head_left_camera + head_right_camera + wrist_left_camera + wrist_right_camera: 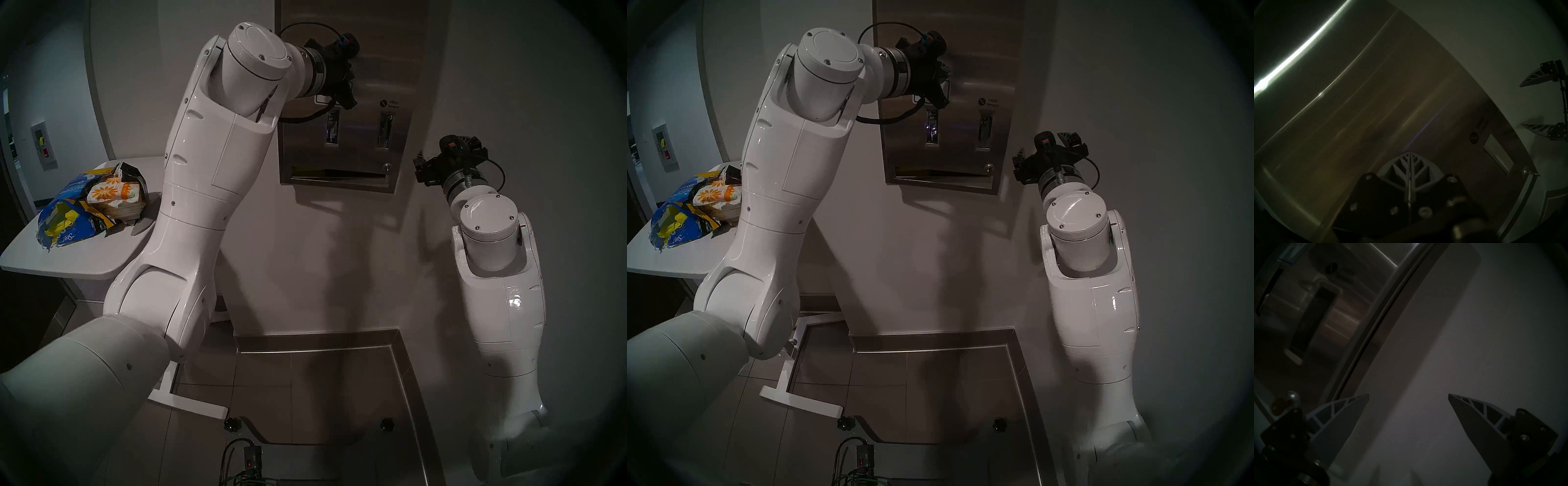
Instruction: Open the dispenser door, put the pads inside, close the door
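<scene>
Because the dispenser door (366, 85) at the upper centre looks slightly ajar, the left gripper (349, 90), jaws pressed together on nothing, probably pushes it flat. At middle right the right gripper (1408, 396) waits with jaws spread. At left the pads (115, 195) lie on a white table (68, 258), against pale walls.
</scene>
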`<state>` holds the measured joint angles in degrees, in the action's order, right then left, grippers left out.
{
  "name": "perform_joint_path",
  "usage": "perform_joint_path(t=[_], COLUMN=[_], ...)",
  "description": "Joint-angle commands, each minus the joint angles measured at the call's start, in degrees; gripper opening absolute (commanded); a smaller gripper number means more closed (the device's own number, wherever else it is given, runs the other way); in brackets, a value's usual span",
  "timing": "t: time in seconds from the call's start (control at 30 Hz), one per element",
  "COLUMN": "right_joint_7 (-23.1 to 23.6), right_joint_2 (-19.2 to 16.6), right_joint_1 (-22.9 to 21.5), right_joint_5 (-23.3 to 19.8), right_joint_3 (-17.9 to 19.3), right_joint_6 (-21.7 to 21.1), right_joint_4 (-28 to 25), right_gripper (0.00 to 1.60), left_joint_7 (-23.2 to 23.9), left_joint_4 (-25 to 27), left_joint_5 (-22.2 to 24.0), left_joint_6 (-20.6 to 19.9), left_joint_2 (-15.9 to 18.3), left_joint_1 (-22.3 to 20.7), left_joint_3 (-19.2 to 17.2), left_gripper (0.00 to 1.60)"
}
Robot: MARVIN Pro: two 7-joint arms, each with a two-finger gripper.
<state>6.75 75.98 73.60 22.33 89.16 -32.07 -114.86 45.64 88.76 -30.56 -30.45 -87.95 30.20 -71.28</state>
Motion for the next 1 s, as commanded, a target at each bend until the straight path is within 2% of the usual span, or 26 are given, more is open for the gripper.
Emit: perform_joint_path(t=[0.0,0.2,0.27,0.37,0.97], right_joint_7=[-0.3,-0.3,-0.3,-0.3,-0.4], right_joint_2=[0.0,0.0,0.0,0.0,0.0], right_joint_1=[-1.8,-1.8,-1.8,-1.8,-1.9], right_joint_5=[0.1,0.1,0.1,0.1,0.1], right_joint_3=[0.1,0.1,0.1,0.1,0.1], right_joint_6=[0.6,0.6,0.6,0.7,0.7], right_joint_4=[-1.8,-1.8,-1.8,-1.8,-1.8], right_gripper=[1.6,1.6,1.6,1.6,1.6], left_joint_7=[-1.6,-1.6,-1.8,-1.3,-0.1], left_joint_4=[-2.7,-6.0,-6.0,-8.4,-9.6], left_joint_5=[-1.2,-1.8,-2.2,-2.0,-1.7], left_joint_6=[2.9,4.1,4.7,4.8,6.2], left_joint_2=[-3.2,-4.0,-4.6,-4.4,-4.2], left_joint_1=[-6.5,-8.8,-8.3,-10.4,-11.2], left_joint_3=[-1.4,-1.3,-1.8,-1.1,-1.9], left_gripper=[0.0,0.0,0.0,0.0,0.0])
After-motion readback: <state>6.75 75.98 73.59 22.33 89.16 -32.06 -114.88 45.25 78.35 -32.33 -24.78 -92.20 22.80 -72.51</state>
